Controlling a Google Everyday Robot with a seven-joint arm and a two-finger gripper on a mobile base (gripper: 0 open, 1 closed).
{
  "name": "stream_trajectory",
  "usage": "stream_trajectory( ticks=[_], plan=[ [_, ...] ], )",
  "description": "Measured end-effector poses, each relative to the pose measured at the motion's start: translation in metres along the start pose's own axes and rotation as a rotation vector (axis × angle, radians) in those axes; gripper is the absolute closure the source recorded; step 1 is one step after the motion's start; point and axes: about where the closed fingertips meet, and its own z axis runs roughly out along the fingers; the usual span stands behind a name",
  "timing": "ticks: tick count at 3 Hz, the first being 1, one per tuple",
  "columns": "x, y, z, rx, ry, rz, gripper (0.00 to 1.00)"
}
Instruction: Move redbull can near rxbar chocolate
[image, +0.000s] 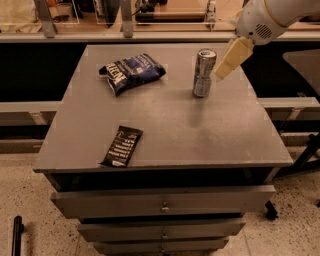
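Can stands upright on the top of a grey cabinet, toward its far right part. It's a slim cylinder of silver and blue metal with a shiny silver lid.

Gripper is just right of the can, level with the can's upper half. We see a flat, cream, wedge-like plastic piece slanting down-left toward the can. Its tip sits right at the can's right edge, and we cannot tell if they touch. Released or clenched, we cannot tell either. Nothing is lifted; the can's base is on the top.

Arm is up-right of the can. It's a white, rounded, smooth shell with a small perforated patch.

Rxbar lies well apart from the can, down-left of it and near the front edge. It's a flat, thin, black rectangular wrapper, slightly glossy, with white lettering. Its long axis is a bit off square to the edge.

Bag is left of the can at about the same depth. It's puffy, crinkled and dark blue with white print, and clearly bulkier than the rxbar.

The top is matte grey and smooth, with a dull smear of shadow just in front of the can. Drawers below the can's side of the cabinet are grey with flat fronts and small round knobs. Floor is pale and speckled.
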Motion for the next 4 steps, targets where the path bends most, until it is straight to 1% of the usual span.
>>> stream_trajectory(
  ticks=[1,2,3,4],
  plan=[
    [0.011,-0.011,0.030,-0.013,-0.010,0.052,0.00],
    [0.024,-0.021,0.050,-0.024,-0.023,0.116,0.00],
    [0.025,-0.020,0.057,-0.034,-0.024,0.125,0.18],
    [0.025,-0.020,0.060,-0.038,-0.024,0.125,0.16]
  ],
)
